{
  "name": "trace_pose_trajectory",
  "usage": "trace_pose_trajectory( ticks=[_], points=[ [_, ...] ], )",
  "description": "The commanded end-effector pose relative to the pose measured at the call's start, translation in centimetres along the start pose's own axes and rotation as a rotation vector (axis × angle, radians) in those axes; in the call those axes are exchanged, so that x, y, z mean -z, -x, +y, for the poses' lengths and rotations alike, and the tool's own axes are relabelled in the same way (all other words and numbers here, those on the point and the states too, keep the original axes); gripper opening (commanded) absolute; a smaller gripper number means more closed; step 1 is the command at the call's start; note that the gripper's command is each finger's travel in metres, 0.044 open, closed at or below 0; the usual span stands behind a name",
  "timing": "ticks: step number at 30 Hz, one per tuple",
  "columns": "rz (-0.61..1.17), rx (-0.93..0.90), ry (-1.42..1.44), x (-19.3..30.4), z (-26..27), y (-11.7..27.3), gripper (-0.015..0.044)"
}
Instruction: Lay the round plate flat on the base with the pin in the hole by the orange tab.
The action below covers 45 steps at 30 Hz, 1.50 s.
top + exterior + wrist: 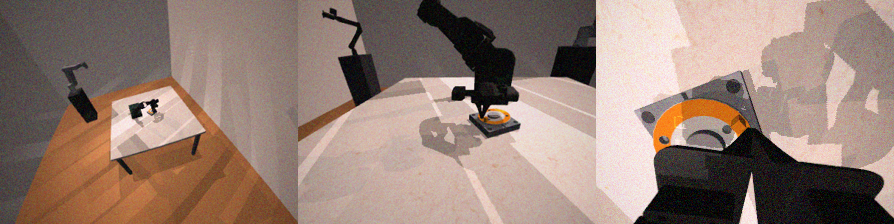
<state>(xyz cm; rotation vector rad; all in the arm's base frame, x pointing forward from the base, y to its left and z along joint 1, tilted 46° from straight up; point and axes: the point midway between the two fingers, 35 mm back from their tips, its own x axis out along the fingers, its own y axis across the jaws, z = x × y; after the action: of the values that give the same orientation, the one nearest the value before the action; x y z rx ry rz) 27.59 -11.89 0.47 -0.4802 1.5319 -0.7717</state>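
A round orange plate sits around a grey post on a square grey base on the white table. In the wrist view a small darker tab sticks out of the plate's rim, with a small hole right beside it. My gripper is shut with nothing between the fingers. Its tip points down at the plate's rim right by the tab and seems to touch it. I cannot make out the pin.
The arm's own black base stands on the table just left of the plate. Black pedestals with robot arms rise from the floor beyond the table. The base has holes in its corners.
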Motion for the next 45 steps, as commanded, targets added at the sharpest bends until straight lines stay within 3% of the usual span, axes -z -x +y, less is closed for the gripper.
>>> trace_pose_trajectory(
  ticks=[1, 45],
  points=[
    [-0.001, 0.000, 0.000, -0.6, 0.6, 0.0, 0.0000],
    [-0.002, -0.002, -0.001, -2.3, 4.4, 0.6, 0.0000]
  ],
)
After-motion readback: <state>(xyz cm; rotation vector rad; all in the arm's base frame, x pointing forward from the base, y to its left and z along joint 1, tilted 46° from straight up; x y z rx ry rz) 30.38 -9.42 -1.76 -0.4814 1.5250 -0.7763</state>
